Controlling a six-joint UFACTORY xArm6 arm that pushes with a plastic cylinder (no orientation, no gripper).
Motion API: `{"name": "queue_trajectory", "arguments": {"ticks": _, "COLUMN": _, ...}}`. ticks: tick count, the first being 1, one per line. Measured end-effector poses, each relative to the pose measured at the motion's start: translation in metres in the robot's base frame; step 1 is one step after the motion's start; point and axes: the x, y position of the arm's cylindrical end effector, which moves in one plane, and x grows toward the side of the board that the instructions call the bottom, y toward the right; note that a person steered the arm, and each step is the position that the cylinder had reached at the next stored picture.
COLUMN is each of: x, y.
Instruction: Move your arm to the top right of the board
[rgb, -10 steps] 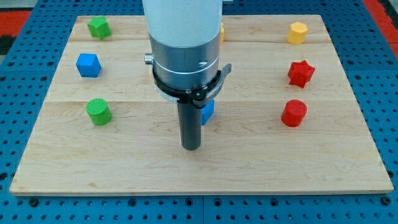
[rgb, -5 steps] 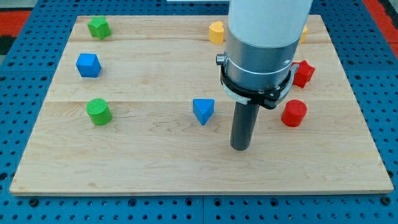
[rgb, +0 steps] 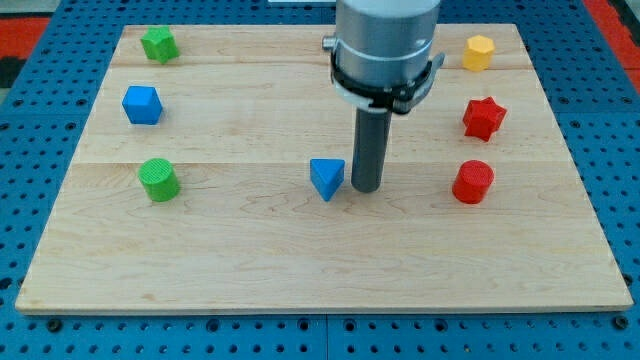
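My tip (rgb: 365, 188) is moving across the wooden board (rgb: 250, 260) near its middle, just right of the blue triangular block (rgb: 327, 178), very close to it; contact cannot be told. The top right of the board holds a yellow hexagonal block (rgb: 479, 51). Below it sit a red star block (rgb: 484, 118) and a red cylinder (rgb: 473, 182), both to the right of my tip. The arm's body hides the board's top middle.
A green star block (rgb: 158, 44) lies at the top left, a blue cube (rgb: 142, 104) below it, and a green cylinder (rgb: 158, 179) at the left. A blue pegboard (rgb: 620, 150) surrounds the board.
My tip swung right past the blue triangular block, then moved up and slightly back left and is still moving beside it. The arm now covers the yellow block at the top middle.
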Motion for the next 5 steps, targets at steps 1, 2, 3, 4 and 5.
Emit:
{"name": "queue_trajectory", "arguments": {"ticks": 1, "x": -0.04, "y": 0.0}}
{"name": "queue_trajectory", "arguments": {"ticks": 2, "x": -0.087, "y": 0.011}}
{"name": "queue_trajectory", "arguments": {"ticks": 3, "x": -0.13, "y": 0.064}}
{"name": "queue_trajectory", "arguments": {"ticks": 4, "x": -0.152, "y": 0.169}}
{"name": "queue_trajectory", "arguments": {"ticks": 5, "x": -0.175, "y": 0.231}}
